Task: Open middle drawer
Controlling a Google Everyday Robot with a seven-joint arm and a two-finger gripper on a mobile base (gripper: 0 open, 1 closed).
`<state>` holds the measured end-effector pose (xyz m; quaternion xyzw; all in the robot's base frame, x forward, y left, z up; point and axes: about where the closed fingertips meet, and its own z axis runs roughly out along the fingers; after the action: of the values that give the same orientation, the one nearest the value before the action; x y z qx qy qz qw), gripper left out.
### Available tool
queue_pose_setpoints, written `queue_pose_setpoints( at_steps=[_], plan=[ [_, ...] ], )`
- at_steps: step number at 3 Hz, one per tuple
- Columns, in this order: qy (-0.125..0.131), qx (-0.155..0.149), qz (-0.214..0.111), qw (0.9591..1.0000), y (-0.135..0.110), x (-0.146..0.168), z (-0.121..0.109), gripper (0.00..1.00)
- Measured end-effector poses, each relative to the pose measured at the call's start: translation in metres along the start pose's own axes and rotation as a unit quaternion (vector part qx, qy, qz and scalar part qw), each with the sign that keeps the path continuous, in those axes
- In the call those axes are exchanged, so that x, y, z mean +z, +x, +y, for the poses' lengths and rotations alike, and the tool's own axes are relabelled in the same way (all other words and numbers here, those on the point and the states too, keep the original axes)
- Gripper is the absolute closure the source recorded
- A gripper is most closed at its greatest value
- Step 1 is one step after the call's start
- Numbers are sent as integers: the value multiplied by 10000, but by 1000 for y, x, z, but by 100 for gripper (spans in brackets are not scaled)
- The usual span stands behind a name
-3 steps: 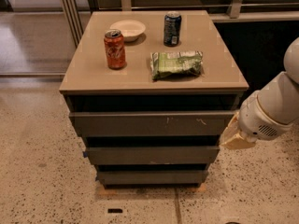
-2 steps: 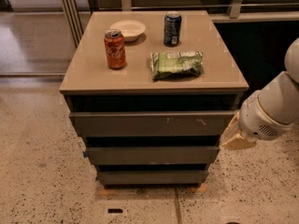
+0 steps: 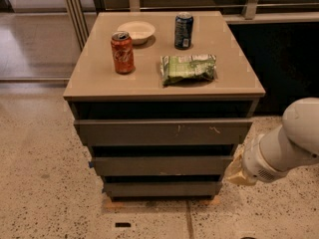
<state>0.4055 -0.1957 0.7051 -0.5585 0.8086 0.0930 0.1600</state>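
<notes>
The middle drawer (image 3: 162,166) is a plain dark-grey front without a handle, with a small blue bit at its left end. It sits between a wider scratched front (image 3: 164,132) above and the narrowest front (image 3: 162,188) below. All three look pushed in. My gripper (image 3: 237,172), tan at the tip on a white arm, is at the right end of the middle drawer, level with its front and close to its corner.
On the cabinet top (image 3: 99,78) stand a red soda can (image 3: 122,52), a white bowl (image 3: 136,32), a dark blue can (image 3: 184,30) and a green snack bag (image 3: 188,68). A speckled floor surrounds the cabinet, and a dark wall is at the right.
My gripper has moved down and a little left, from beside the top drawer front to the right end of the middle drawer. The drawers have not moved.
</notes>
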Motion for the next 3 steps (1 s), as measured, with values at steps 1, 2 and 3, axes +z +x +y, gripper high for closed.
queue_pose_setpoints(
  at_steps=[1,2,3],
  plan=[
    [-245,162,-500,9983,4,88,-3,100],
    [-219,340,-686,9968,8,121,-13,100],
    [-219,339,-687,9968,8,121,-13,81]
  ],
)
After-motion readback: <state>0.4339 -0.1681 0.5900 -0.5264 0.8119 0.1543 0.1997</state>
